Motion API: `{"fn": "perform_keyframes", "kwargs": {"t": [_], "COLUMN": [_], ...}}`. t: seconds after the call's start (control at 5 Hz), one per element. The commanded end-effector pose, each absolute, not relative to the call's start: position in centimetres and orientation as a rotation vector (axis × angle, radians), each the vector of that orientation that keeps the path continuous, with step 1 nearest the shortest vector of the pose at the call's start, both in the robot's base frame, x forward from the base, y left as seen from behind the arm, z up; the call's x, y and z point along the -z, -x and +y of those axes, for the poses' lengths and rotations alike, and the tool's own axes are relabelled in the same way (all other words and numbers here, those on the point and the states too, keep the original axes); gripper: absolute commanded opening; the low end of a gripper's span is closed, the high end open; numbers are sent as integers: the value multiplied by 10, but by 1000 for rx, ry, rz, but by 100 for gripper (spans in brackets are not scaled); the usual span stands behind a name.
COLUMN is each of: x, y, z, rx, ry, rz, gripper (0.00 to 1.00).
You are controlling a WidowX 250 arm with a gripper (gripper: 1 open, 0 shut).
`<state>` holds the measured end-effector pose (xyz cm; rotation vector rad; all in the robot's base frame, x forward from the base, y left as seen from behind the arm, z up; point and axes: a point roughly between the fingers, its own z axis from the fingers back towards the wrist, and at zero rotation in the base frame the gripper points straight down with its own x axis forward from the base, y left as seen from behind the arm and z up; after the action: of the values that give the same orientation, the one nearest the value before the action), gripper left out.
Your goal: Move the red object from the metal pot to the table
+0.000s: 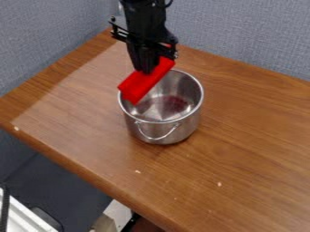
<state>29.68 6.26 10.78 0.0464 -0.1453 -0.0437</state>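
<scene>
One tool (149, 60), pointing down, is clamped on the upper end of the red bar (141, 81), which hangs tilted from it with its lower end down to the left. The pot (161, 111) stands below and just right of the tool on the tabletop (72, 109), and the bar's lower end hangs over its left rim, clear of the inside.
</scene>
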Motion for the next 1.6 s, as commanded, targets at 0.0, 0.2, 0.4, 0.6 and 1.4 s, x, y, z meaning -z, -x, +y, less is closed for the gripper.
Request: {"fn": "perform_keyframes", "kwargs": {"t": [0.0,0.2,0.4,0.6,1.4], "x": [-108,-98,-91,-87,-70], "y": [-309,-312,-313,-313,-309], "z": [67,68,70,69,62], "rx": [47,44,43,45,68], "ry": [-69,-83,-90,-88,-74], "rz": [-166,-141,-120,-110,-72], "gripper": [0,0,0,100,100]}}
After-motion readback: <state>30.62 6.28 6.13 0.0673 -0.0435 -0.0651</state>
